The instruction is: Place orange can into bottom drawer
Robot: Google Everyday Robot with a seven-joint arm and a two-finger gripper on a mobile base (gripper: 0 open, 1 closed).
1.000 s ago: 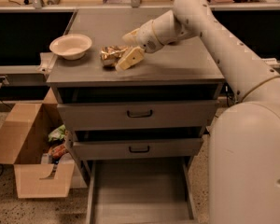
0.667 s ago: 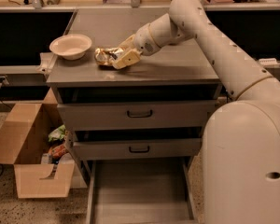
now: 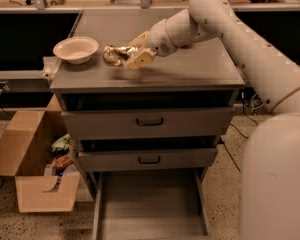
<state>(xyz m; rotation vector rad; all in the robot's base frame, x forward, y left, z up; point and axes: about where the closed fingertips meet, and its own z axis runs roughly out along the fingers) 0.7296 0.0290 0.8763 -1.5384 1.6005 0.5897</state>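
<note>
The orange can (image 3: 115,54), crinkled, shiny, gold and brown, is on the left part of the grey cabinet top (image 3: 190,69). My gripper (image 3: 134,53) reaches in from the right, and its fingers (image 3: 141,60) are closed around the can's right end. The can sits at or just above the surface, with a shadow under it. The bottom drawer (image 3: 150,204) is pulled out at floor level below, and its flat grey floor is bare.
A white bowl (image 3: 76,49) stands on the cabinet top just left of the can. The two upper drawers (image 3: 150,121) with black handles are nearly closed. An open cardboard box (image 3: 25,159) with clutter sits on the floor to the left. My arm (image 3: 250,49) spans the right side.
The gripper has shifted a little to the left along the cabinet top and has closed on the can.
</note>
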